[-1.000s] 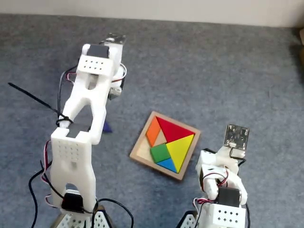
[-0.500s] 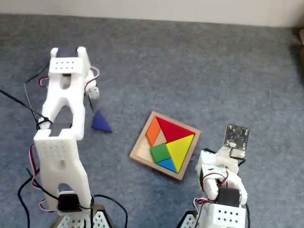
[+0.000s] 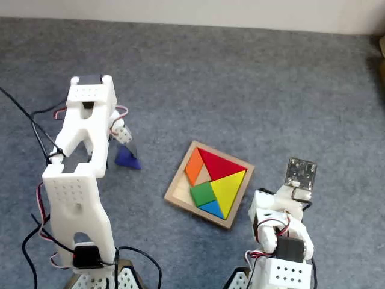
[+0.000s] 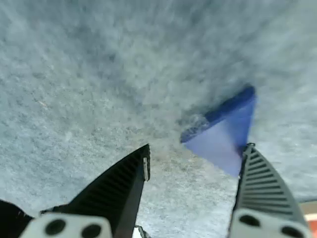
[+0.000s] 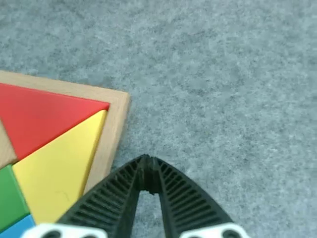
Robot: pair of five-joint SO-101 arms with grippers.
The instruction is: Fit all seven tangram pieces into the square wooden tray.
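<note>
The square wooden tray (image 3: 176, 191) lies mid-table holding red (image 3: 219, 161), yellow (image 3: 230, 188), green (image 3: 203, 194), orange (image 3: 194, 166) and light-blue (image 3: 212, 208) pieces, with a bare triangular gap (image 3: 205, 174) between them. A dark-blue triangle (image 3: 127, 158) lies on the carpet left of the tray. My left gripper (image 3: 123, 139) hangs just above it, open; in the left wrist view the dark-blue triangle (image 4: 225, 134) sits beside one fingertip (image 4: 249, 151), with the gripper (image 4: 195, 153) spread wide. My right gripper (image 5: 147, 174) is shut and empty, just off the tray's corner (image 5: 116, 121).
Grey carpet covers the table. A pale wall strip (image 3: 192, 12) runs along the far edge. The right arm's base (image 3: 280, 241) stands close to the tray's right side. Cables (image 3: 36, 129) trail off the left arm.
The left arm swung left off the blue triangle, uncovering it, then came down so its gripper sits close over the piece. The right arm stayed still.
</note>
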